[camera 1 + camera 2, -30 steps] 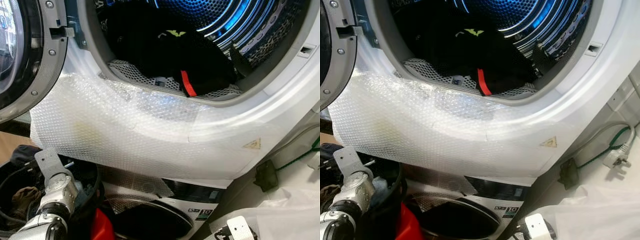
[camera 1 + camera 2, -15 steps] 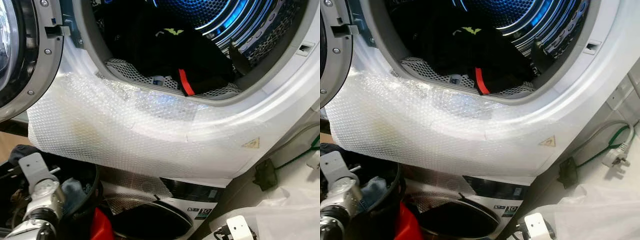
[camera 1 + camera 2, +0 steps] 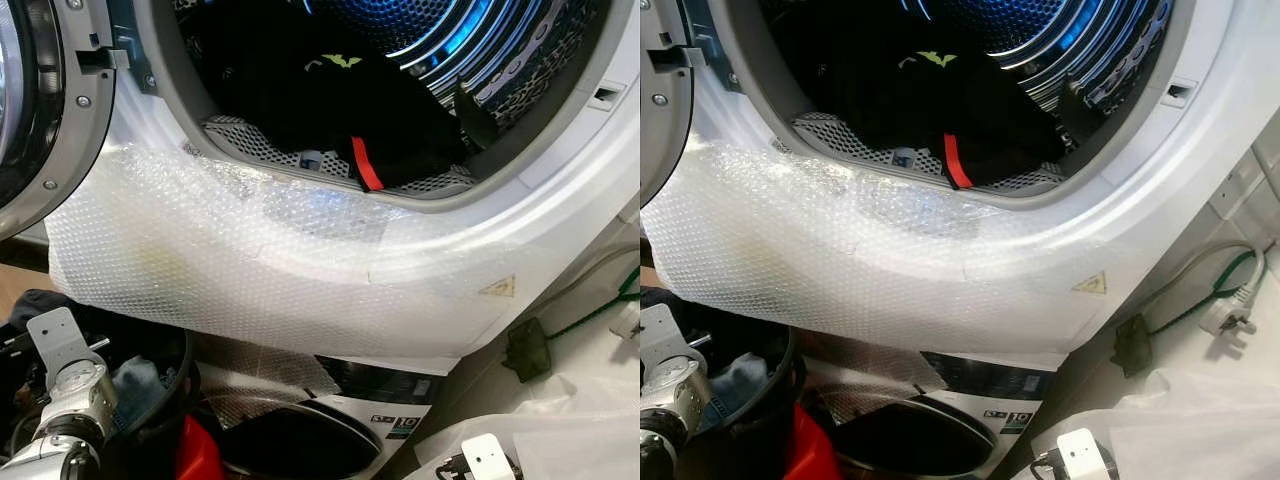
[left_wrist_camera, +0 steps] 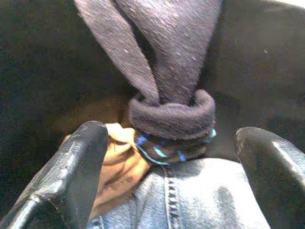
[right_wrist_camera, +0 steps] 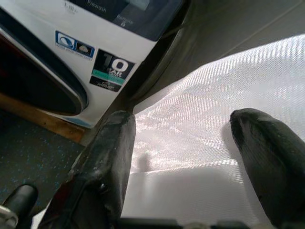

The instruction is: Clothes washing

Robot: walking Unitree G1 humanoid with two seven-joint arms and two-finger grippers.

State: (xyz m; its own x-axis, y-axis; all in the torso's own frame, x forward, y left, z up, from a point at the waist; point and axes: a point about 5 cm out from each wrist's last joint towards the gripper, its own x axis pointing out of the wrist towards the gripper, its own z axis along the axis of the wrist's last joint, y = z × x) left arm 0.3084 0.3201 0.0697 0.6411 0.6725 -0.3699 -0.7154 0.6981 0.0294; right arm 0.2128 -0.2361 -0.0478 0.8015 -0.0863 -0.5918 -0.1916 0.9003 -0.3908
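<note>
Now left tool (image 4: 169, 157), wide open over sock (image 4: 172, 114) and jeans (image 4: 190, 200), may snag both.

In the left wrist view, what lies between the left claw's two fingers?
A rolled dark sock cuff lies between the open fingers, with denim below and tan cloth beside it.

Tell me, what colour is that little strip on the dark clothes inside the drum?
Red; the strip shows best in the left eye view.
</note>
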